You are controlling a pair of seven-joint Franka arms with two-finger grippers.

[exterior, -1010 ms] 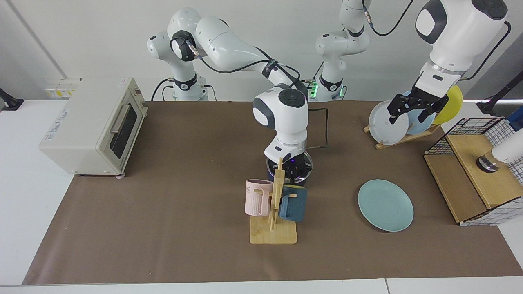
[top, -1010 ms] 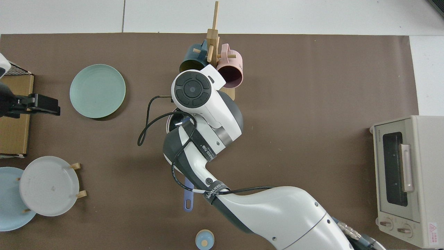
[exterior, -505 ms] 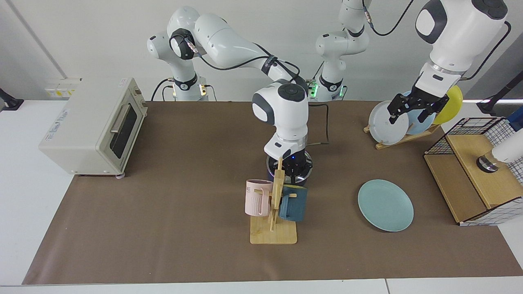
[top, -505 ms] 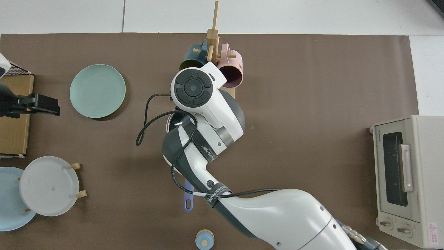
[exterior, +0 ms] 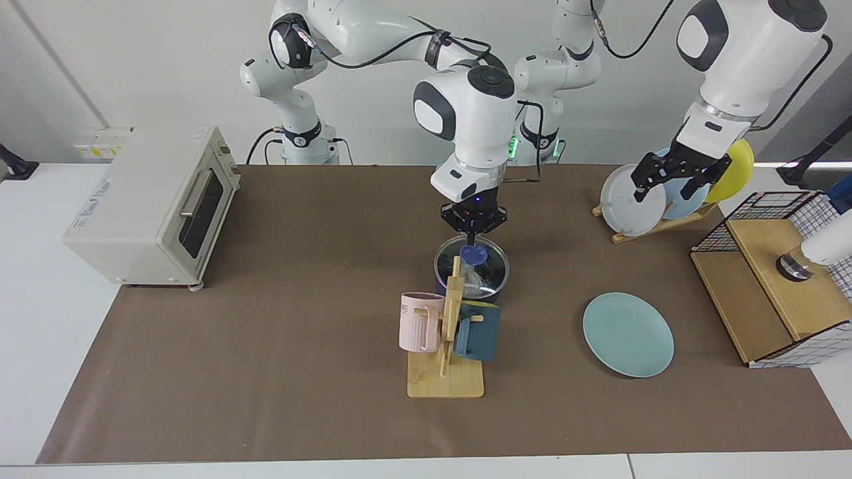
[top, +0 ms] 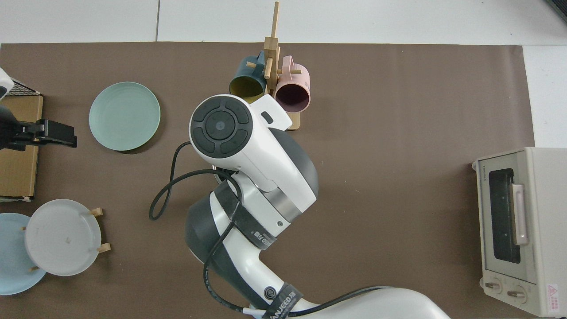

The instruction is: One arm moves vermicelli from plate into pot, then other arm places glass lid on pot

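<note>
The pot [exterior: 472,269] sits just behind the mug rack [exterior: 447,332], glass lid [exterior: 474,265] on it, vermicelli inside. The right gripper [exterior: 473,223] hangs directly above the lid's blue knob, fingers shut and empty. The left gripper [exterior: 672,174] waits by the plate rack, open.

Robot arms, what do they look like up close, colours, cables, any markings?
Both arms are glossy white with dark grey joint caps and black cables. The right gripper is black with a small blue light; the left gripper is black too. A black strap bears white lettering.

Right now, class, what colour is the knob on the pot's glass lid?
Blue. The knob on the glass lid shows best in the facing view, just below the right gripper.
</note>
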